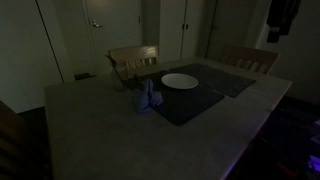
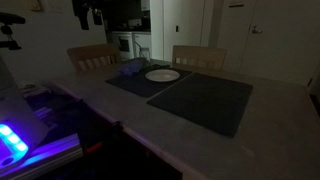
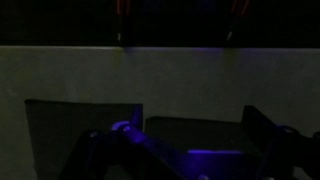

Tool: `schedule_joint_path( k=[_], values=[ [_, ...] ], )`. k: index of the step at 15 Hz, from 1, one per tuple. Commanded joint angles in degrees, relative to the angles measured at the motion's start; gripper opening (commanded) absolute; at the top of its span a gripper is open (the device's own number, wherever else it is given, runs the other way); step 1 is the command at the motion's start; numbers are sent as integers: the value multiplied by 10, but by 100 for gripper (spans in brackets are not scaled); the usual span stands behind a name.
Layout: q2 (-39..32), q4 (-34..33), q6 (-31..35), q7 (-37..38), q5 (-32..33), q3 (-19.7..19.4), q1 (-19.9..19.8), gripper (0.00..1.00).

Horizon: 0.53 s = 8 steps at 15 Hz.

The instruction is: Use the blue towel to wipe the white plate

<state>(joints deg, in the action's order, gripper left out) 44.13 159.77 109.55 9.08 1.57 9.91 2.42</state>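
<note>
With its gripper spread empty well away from the white plate, the arm may misjudge the blue towel bunched just beside that plate in this gloom.

On the table two mats lie side by side, the plate on the near placemat with the towel just beside it at that mat's edge, the second placemat beyond, and two chairs behind the far edge.
</note>
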Motion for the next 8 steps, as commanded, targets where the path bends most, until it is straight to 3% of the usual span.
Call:
schedule_joint_path(
  k=[1, 5, 8],
  values=[
    [-1, 0, -2, 4, 4, -6, 7, 100],
    [-1, 1, -2, 4, 4, -6, 7, 100],
    [-25, -4, 37, -9, 9, -15, 2, 100]
  ],
)
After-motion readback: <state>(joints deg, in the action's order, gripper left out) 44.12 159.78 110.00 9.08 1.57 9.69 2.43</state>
